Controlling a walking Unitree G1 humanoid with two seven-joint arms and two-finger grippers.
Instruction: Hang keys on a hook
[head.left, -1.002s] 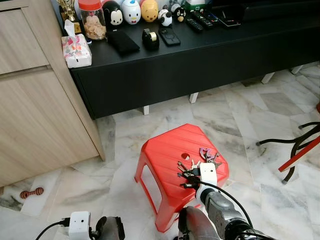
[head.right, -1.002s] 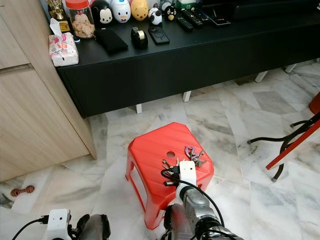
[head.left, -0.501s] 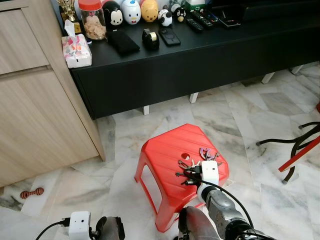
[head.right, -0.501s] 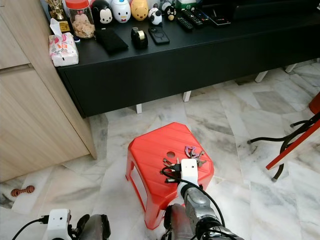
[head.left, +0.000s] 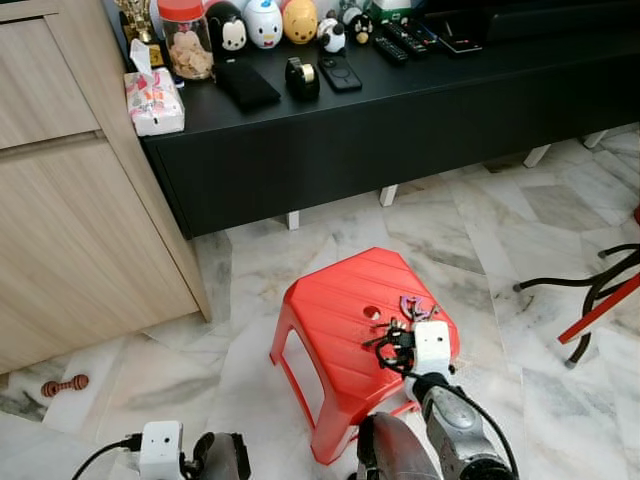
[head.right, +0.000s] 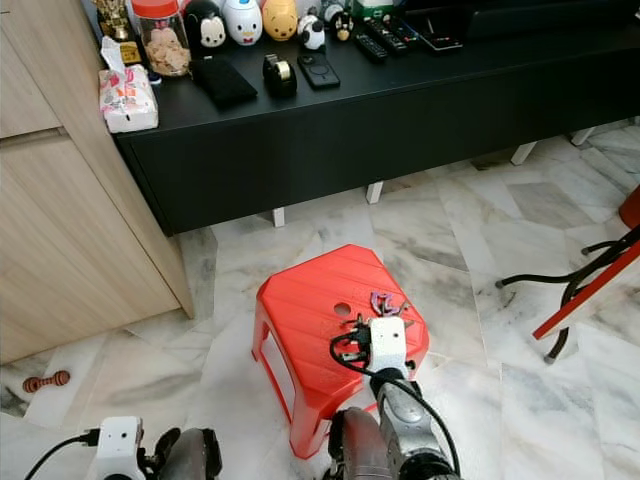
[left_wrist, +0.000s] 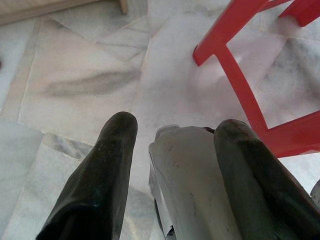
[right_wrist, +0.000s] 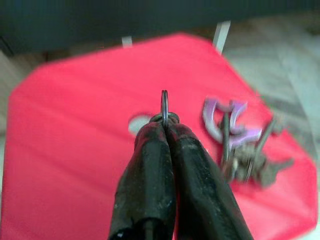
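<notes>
Right claw (right_wrist: 162, 131) is clamped on a key ring (right_wrist: 164, 105) above the red stool (head.left: 330, 300); looks like a thin edge pinch, so it could slip. Left claw (left_wrist: 175, 145) hangs released.

Right gripper (right_wrist: 165, 131) fingers pressed together, pinching a thin metal key ring (right_wrist: 164, 106) that stands edge-on above the tips. Below: red stool (right_wrist: 75, 150) top with a round hole. Beside the fingers a blurred bunch of keys (right_wrist: 250, 160) with a purple clip (right_wrist: 222, 122).
</notes>
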